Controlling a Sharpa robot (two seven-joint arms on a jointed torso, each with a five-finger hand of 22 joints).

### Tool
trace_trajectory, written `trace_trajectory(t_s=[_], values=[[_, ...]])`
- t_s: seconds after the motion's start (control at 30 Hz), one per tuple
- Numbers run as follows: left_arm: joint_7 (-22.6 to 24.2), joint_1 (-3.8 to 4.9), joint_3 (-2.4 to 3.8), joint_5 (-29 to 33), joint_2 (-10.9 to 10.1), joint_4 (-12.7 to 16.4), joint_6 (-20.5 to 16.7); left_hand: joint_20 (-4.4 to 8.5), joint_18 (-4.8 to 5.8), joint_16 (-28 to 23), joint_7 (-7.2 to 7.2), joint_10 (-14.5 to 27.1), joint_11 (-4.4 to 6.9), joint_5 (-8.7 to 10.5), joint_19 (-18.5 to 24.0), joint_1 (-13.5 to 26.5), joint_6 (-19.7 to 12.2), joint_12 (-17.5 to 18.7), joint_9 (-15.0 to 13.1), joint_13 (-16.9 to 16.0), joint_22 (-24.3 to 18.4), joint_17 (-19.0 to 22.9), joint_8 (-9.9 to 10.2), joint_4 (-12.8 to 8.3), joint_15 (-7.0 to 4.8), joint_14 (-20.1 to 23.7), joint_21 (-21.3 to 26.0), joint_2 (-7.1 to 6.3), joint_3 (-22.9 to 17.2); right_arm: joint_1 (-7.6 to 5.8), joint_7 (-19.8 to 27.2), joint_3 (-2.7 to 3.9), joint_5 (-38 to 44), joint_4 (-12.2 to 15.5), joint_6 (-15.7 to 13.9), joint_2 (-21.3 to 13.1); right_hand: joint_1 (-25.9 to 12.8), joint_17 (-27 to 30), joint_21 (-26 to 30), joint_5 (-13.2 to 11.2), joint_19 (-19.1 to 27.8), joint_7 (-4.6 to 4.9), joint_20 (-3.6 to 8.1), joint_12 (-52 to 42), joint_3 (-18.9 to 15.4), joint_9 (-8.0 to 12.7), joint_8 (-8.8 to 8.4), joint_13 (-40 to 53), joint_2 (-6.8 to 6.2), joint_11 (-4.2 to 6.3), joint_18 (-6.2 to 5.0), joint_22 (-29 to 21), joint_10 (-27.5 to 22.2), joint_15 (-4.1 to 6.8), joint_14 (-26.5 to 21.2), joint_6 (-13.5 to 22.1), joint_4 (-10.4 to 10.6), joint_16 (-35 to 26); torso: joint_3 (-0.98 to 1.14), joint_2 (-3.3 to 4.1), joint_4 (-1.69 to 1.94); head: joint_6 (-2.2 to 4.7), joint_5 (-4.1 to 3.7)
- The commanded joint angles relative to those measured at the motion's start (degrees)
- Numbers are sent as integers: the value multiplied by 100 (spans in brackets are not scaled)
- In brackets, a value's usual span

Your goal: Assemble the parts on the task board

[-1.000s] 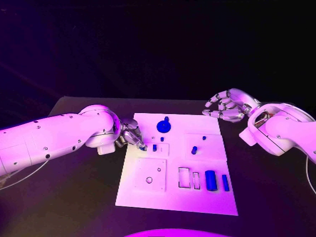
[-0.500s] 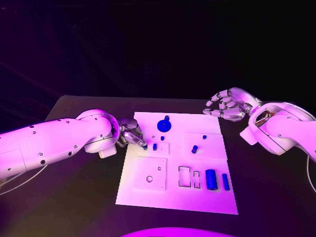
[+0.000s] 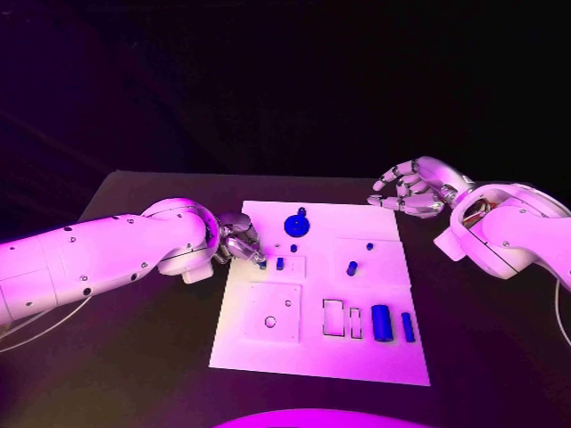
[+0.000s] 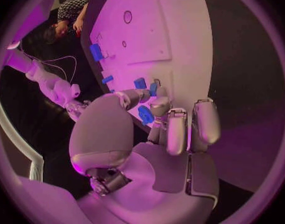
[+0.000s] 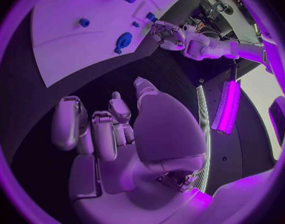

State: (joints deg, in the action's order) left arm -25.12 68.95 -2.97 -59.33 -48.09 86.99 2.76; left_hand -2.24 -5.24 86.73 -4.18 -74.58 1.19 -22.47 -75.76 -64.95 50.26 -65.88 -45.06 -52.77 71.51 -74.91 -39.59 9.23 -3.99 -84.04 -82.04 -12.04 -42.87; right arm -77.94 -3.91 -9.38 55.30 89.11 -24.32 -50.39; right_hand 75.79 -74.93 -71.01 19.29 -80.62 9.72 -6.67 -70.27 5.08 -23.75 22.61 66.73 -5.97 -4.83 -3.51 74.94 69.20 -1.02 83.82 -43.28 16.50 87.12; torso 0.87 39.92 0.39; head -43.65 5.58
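The left hand (image 3: 239, 242) pinches a small blue part (image 4: 152, 88) at the task board (image 3: 314, 357) edge, nine o'clock. About six more blue parts (image 3: 381, 324) show on the board. The right hand (image 3: 412, 190), fingers curled, holds nothing at two o'clock.

Dim magenta light, dark surroundings

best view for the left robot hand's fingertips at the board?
Left wrist view: left robot hand fills the middle, fingertips at small blue parts on the task board. Head view shows it small; right wrist view, distant.
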Motion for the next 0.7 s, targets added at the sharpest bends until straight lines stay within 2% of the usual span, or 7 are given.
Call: trace_trajectory(t_s=[0.03,0.37,0.7], values=[[21,-3,6,-113,29,-25,233,-7,99,18,76,-38,-15,-33,-51,-32,121,-3,-2,8,10,-854,-19,-999,-27,-422,-31,32,-974,3,43,1,43,12,60,-2,-5,-908,8,24,35,-8,3,-4,1,14,23,9,12,-7,-68,419,-4,38,458,26,21,-35,3,2,-6,-8,-5],[-79,-3,14,-116,61,-80,687,-4,100,21,77,-39,-13,-34,-56,-33,124,2,-1,13,16,-861,-18,-1004,-29,-424,-35,25,-978,3,39,1,43,10,62,-6,-5,-908,8,24,35,-8,3,-4,1,14,23,9,12,-7,-68,419,-4,38,458,26,21,-35,-1,0,2,0,-26],[-115,-3,25,-100,82,-118,747,1,101,22,81,-45,-9,-56,-61,-36,135,7,-2,15,24,-862,-19,-1014,-33,-425,-39,11,-990,3,44,1,43,5,57,-2,-5,-908,8,24,35,-8,3,-4,1,14,23,9,12,-7,-68,419,-4,38,458,26,21,-35,-4,0,6,3,-25]])
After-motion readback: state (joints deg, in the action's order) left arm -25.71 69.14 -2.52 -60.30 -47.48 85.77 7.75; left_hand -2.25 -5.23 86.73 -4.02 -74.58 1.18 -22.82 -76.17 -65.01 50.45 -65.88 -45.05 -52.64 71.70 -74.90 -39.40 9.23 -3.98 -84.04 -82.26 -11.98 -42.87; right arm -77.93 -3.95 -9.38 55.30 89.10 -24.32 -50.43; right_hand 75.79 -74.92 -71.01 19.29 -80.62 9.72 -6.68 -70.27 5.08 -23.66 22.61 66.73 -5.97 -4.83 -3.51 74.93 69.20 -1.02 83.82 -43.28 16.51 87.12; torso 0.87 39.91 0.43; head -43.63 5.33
